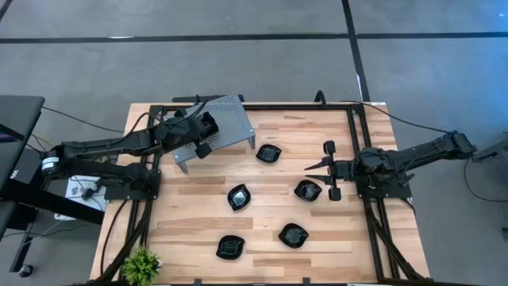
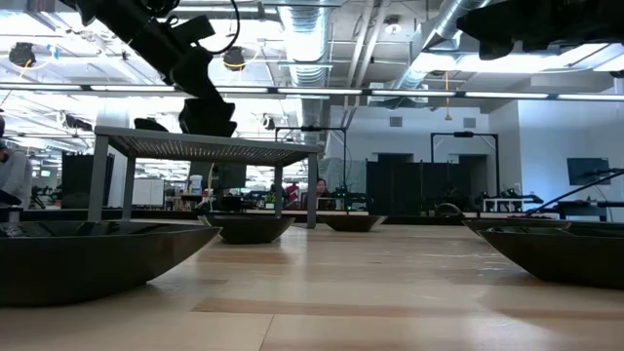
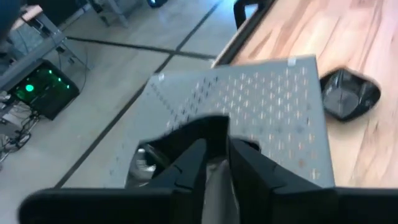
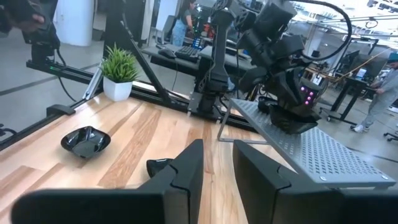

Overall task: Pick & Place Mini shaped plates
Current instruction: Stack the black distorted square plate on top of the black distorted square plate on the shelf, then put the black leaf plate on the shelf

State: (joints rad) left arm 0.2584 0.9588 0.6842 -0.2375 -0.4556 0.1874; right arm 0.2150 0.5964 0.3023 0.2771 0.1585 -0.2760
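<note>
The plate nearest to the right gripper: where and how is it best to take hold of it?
Probably grip the plate by its raised rim on the side facing the right gripper, coming from above. It lies flat and shallow, rim upward, with free table around it, so one jaw can go inside and one outside.

Grey floor (image 1: pixel 238 20) crossed by dark seam lines runs all around the light wooden table (image 1: pixel 262 214). Overhead hang exposed silver ducts (image 2: pixel 327 34) and long strip lights (image 2: pixel 409 94) under an open ceiling. Far across the room stand white walls (image 2: pixel 570 136), dark cabinets (image 2: pixel 395 185) and desks where a person (image 2: pixel 320 190) sits. A small potted plant (image 4: pixel 119 73) sits at one table corner, and a green indicator light (image 3: pixel 30 89) glows on equipment down on the floor
</note>
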